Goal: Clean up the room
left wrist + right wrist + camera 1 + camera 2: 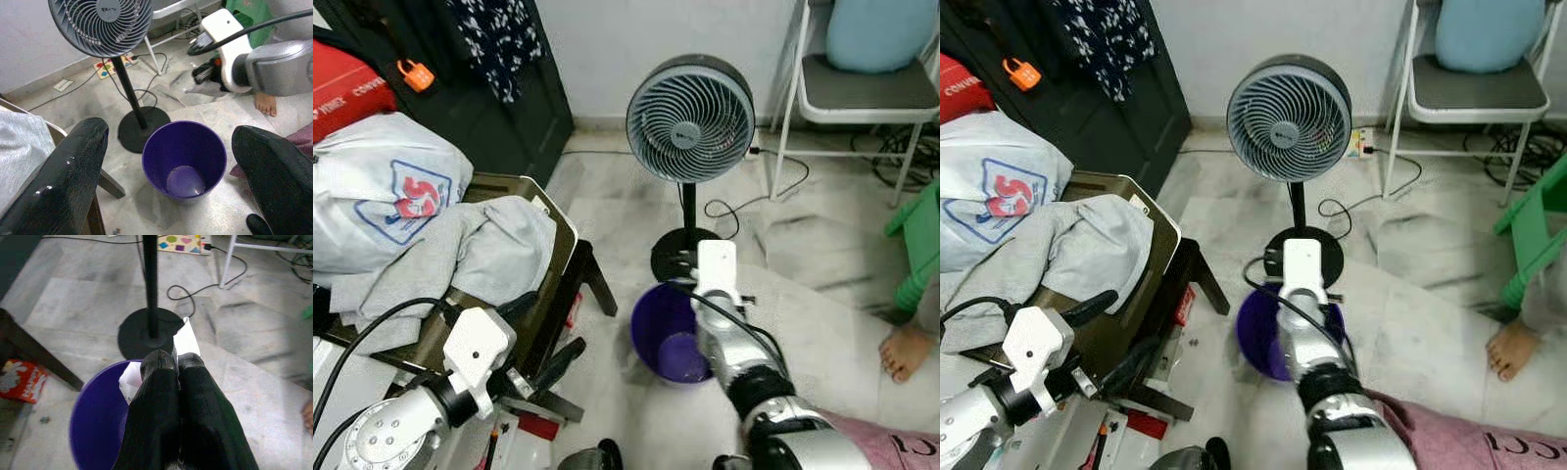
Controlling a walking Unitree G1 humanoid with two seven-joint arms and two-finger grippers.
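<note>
Right gripper (177, 363) pressed shut on white paper scrap (187, 337), pinched at fingertips; scrap upright, long axis along the fingers, tip pointing beyond them. Directly beneath: purple bin (98, 421), mouth upward. Just past it: fan base (146, 335). Left gripper (168, 171) spread wide, holding nothing, off to the side by the dark table.

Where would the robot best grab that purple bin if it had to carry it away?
Probably by the rim, from straight above. The purple bin stands upright and open on the floor, so one finger could slip inside and one outside its thin wall. The side away from the fan looks freest, since the fan's base sits close behind. The right gripper is shut on white paper above it; the left gripper is open.
</note>
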